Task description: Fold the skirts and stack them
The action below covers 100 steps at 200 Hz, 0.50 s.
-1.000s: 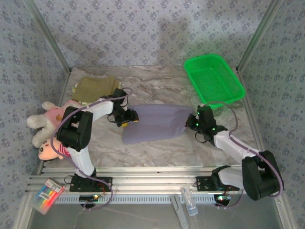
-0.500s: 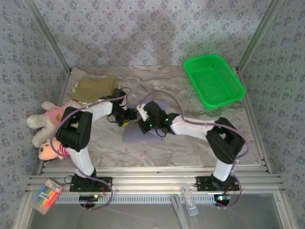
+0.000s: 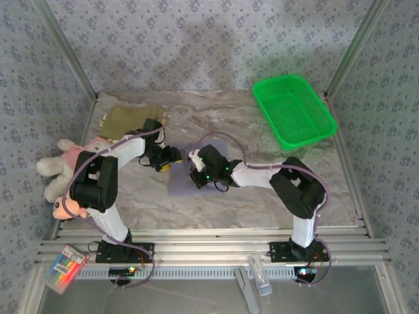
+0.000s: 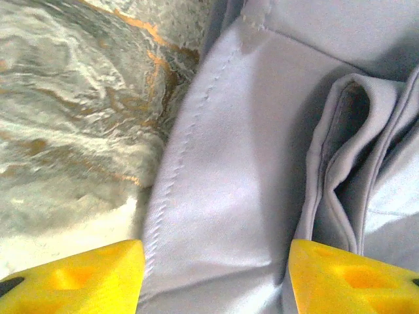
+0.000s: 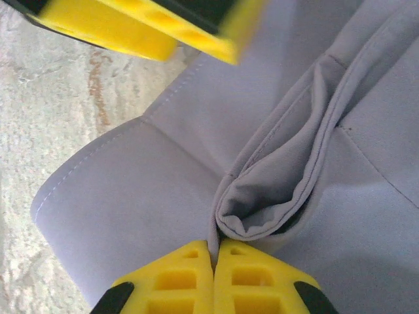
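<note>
Mid-bench, pinching a raised fold of the lavender skirt (image 5: pixel 163 150) with the right gripper (image 5: pixel 213 254), tips pressed together on the cloth. Just beyond, to the left, straddling the skirt's stitched hem with the left gripper (image 4: pixel 213 265), jaws apart, nothing clamped. Looks mid-fold, cloth doubled toward the left side. Lies directly beneath both grippers, right one alone holding; long axis hard to tell under the arms. Probably calls for laying the fold flat against the left hem before letting go. Farther back left, olive skirt (image 3: pixel 131 119) on the bench (image 3: pixel 262 196), well apart.
</note>
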### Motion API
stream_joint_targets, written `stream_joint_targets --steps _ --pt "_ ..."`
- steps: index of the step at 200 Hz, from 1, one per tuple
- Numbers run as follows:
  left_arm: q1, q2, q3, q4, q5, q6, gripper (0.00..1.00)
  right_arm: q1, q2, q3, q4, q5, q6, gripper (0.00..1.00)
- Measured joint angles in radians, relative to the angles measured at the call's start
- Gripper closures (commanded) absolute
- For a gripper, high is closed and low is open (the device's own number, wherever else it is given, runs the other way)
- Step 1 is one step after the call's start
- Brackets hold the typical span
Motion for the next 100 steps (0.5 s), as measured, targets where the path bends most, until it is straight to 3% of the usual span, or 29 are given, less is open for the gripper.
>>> stream_joint_targets --steps 29,77,100 --pt "0.002 -0.045 -0.010 -0.026 -0.020 0.009 0.61 -0.019 -0.008 -0.019 0.017 0.001 0.019 1.00" --pt "-0.004 0.034 -0.074 -0.001 0.028 0.011 0.73 -0.017 -0.008 -0.018 0.026 0.000 0.023 1.00" --pt "-0.003 0.055 -0.072 0.001 0.032 0.013 0.86 -0.014 -0.008 -0.003 0.018 -0.008 0.022 1.00"
